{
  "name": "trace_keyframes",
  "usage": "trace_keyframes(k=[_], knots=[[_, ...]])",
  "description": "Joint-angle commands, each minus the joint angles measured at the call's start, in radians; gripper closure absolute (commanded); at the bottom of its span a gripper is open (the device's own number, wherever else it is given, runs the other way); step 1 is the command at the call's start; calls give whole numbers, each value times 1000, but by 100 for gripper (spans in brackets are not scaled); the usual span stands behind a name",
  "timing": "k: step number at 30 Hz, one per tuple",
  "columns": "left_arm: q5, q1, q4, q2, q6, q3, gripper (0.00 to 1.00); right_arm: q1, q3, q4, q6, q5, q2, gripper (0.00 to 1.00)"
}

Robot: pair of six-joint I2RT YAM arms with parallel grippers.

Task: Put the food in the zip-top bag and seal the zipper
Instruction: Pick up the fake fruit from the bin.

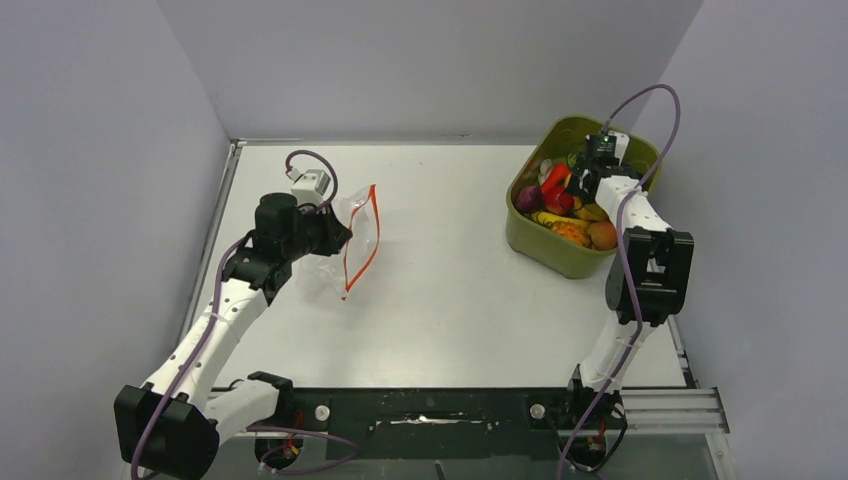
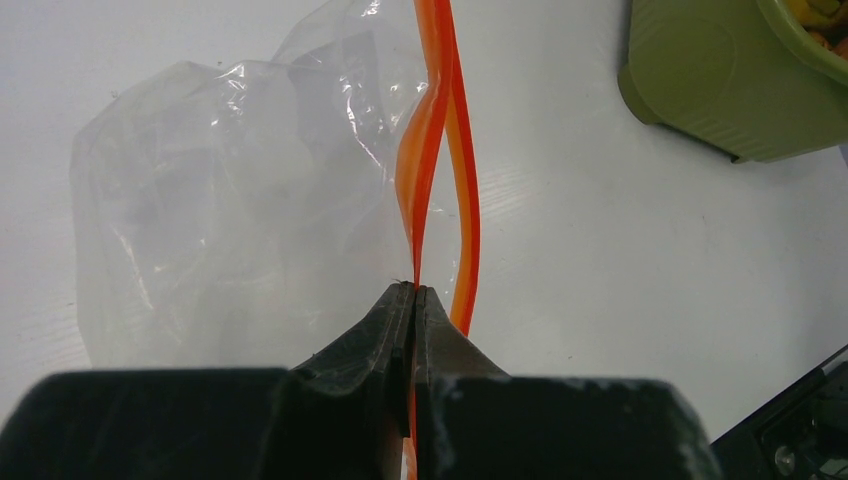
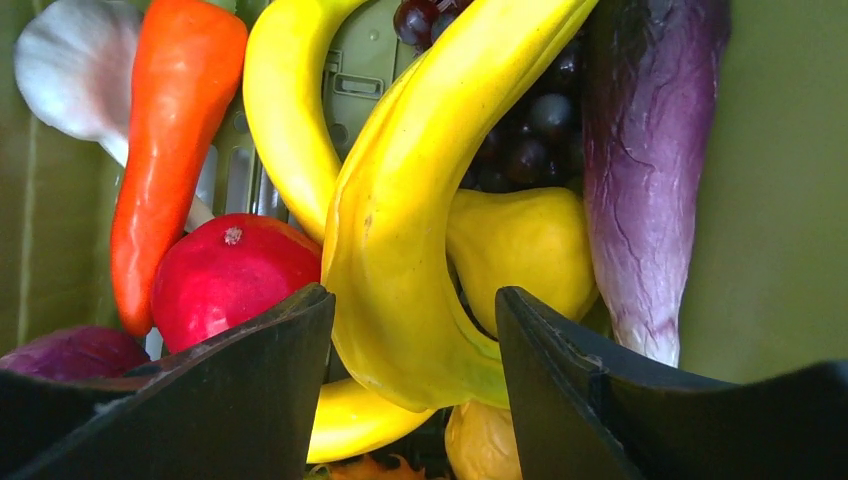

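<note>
A: Your left gripper (image 2: 413, 290) has its jaws pressed together, pinching the zipper (image 2: 430, 150). The clear zip-top bag (image 2: 220, 200) spreads crumpled beside the strip, over the white table (image 2: 650, 300).

B: Your right gripper (image 3: 412, 291) has its jaws closing on a yellow banana (image 3: 400, 220) inside the olive-green bin (image 3: 780, 200). You see a red fruit (image 3: 225, 275) on one side and a purple eggplant (image 3: 645, 150) on the other.

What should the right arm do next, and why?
Probably close the right tool firmly on the yellow banana. Its fingers flank that banana inside the green bin, though a firm grip isn't clear. The left tool is shut on the zipper, with the zip-top bag mouth parted.
</note>
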Motion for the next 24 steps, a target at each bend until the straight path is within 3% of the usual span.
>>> trace_keyframes(k=[1,8,18,24], knots=[[18,6,57,-25,3,5,100,-21,82,18,-8,26,19,39],[6,8,55,-31,9,1,100,-35,93,18,-17,-11,58,54],[2,8,54,-30,14,-2,100,-34,40,53,-15,-33,-7,77],[-3,7,57,-40,14,-6,100,-33,18,47,-9,-26,-45,83]])
